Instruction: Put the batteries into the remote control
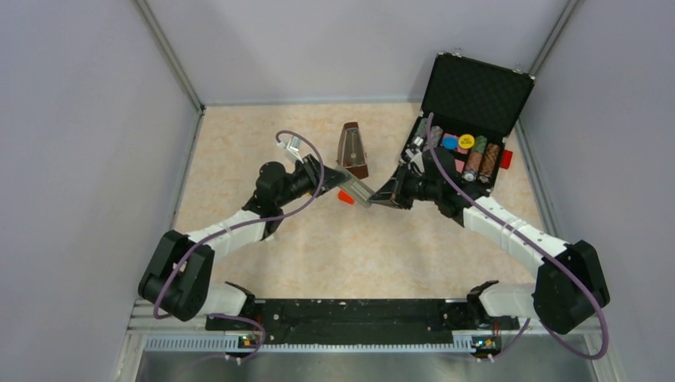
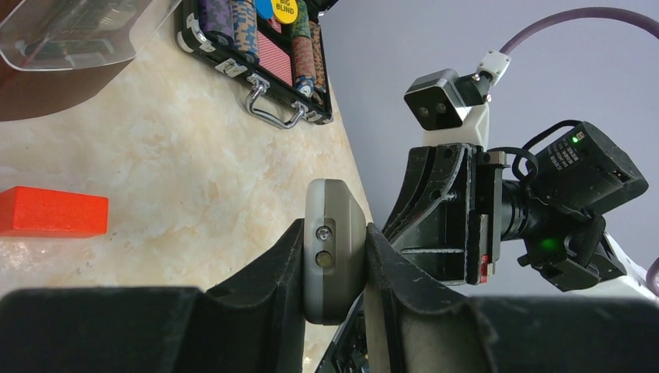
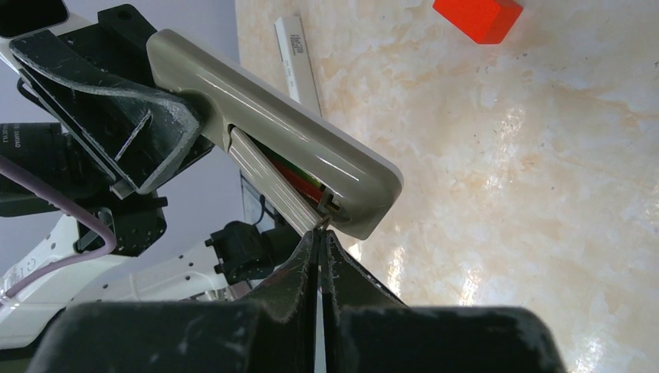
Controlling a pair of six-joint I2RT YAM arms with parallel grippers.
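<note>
Two grippers meet above the middle of the table over one grey remote point(image 3: 264, 116). The left gripper point(image 2: 335, 241) clamps the remote by its sides and holds it off the table. The right gripper point(image 3: 320, 241) has its fingers pressed together, tips at the end of the remote's one cover point(image 3: 268, 179), which stands ajar. Whether they pinch its edge cannot be told. In the gap, two batteries point(image 3: 295, 179) show as one red and one green strip. Just beyond lie one red block point(image 3: 476, 17) and one white bar point(image 3: 298, 66). Farther back stand one metronome point(image 1: 351, 150) and one open chip case point(image 1: 477, 87).
</note>
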